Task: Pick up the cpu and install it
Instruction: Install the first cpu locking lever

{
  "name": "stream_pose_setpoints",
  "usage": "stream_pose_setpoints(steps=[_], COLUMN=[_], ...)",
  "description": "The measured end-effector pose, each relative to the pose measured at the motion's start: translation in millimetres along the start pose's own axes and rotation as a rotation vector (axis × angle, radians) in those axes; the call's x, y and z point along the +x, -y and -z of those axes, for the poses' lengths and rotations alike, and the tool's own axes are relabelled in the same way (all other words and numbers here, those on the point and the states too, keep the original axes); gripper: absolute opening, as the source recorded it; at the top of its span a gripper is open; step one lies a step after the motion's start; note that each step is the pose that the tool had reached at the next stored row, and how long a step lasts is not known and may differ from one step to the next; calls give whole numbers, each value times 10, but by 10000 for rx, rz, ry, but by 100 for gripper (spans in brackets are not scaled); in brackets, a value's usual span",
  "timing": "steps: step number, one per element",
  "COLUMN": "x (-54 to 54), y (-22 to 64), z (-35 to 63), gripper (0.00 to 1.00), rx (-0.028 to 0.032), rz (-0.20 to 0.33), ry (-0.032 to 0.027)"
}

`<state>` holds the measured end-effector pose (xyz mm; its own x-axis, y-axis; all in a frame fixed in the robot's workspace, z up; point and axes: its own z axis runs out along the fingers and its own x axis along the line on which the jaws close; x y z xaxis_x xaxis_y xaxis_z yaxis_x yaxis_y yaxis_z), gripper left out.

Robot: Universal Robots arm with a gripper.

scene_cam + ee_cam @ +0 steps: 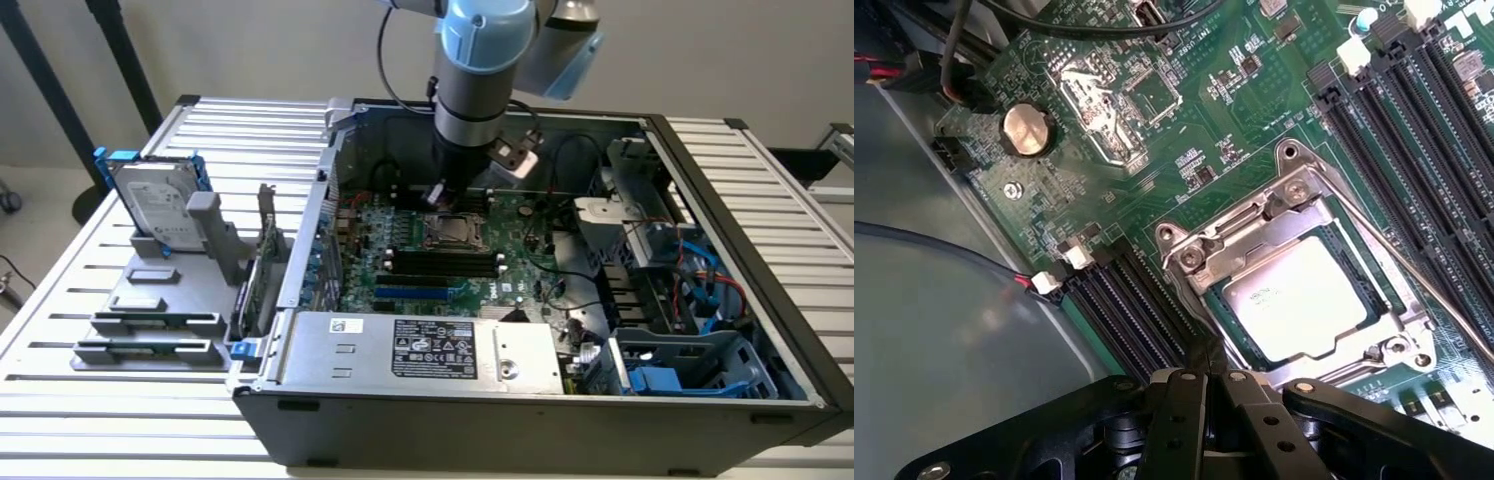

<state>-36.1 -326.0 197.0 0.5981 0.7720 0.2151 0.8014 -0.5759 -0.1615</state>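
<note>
Inside the open PC case (pixel 534 400) on the slatted bench (pixel 80 300), the arm (pixel 474 90) stands vertical over the motherboard (pixel 441 260), approx. mid-board. Pincer (pixel 438 196) sits just above the socket (pixel 451 232); wrist view shows its black fingers (pixel 1199 400) drawn together, nothing held between them.

CPU (pixel 1304 298): seated flat in the socket frame (pixel 1274 215), silvery top exposed, faint print on it, not legible. Retention lever (pixel 1414 290) runs alongside the frame, apart from the pincer. Pincer tip is just beside the socket edge; contact w/ the frame cannot be confirmed.

Other items, wrist view: coin cell (pixel 1028 130) near board edge; black memory slots (pixel 1394 130) on one side of the socket, further slots (pixel 1124 310) on the other; board silkscreen present, too small to read.

Exterior view: PSU (pixel 414 350) at case front carries a white sticker (pixel 347 325) and a black rating label (pixel 434 348) w/ cert. marks, text not legible. Hard drive (pixel 154 205) w/ blue bracket stands upright in the grey fixture (pixel 160 300) at the exterior view's left, its white label unreadable. Long grey sticks (pixel 147 350) lie in fixture slots below it. Blue cables (pixel 714 280) and a blue latch (pixel 661 380) at the exterior view's right of the case.
</note>
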Motion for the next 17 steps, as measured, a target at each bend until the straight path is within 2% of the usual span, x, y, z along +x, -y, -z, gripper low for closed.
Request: stream_pose_setpoints(steps=[17], x=[85], y=[-120], z=[-8], gripper=[11], rx=[-6], rz=[0], ry=[7])
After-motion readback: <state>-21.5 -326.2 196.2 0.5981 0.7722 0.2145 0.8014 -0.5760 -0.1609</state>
